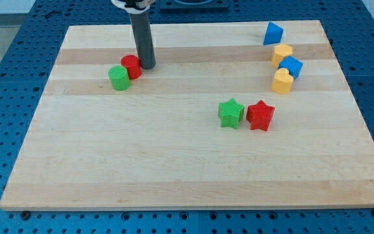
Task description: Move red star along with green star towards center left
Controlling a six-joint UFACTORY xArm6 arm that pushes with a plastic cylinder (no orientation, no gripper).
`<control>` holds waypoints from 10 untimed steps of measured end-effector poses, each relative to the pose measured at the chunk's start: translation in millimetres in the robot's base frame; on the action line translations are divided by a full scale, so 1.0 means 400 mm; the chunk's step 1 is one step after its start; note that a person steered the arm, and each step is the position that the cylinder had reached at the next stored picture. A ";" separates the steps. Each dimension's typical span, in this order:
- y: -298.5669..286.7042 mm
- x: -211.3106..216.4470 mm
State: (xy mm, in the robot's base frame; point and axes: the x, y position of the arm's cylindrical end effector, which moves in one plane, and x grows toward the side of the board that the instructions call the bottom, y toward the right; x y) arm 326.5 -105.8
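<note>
Near the view's upper left, my tip [147,66] rests on the pale wooden board [174,162], at the lower end of the straight dark grey rod that comes down from the view's top edge. No pincer is fitted on this arm, so there is no open or closed state to record; the rod holds nothing. Tip sits just beside the red cylinder block [132,66], on that block's right side as viewed, apparently touching or nearly so; contact cannot be confirmed. Green cylinder block [118,77] lies just below-left of the red cylinder, the two touching. Task blocks are well apart from the tip: the green star block [230,112] and the red star block [260,115] sit side by side slightly right of the board's centre, green on the view's left, red on the view's right, edges touching or very nearly. Both stars lie flat. Upper right cluster, near the board's right edge: blue triangular block [273,33] at top, then a yellow block [282,54], a blue cube-like block [291,66] and a yellow heart-shaped block [282,81] packed together in a short column. Board rests on a blue perforated table [5,84].
</note>
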 end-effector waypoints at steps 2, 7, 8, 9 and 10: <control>-0.052 -0.012; 0.340 0.134; 0.443 0.172; 0.531 0.227; 0.625 0.276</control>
State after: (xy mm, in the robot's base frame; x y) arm 436.9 144.3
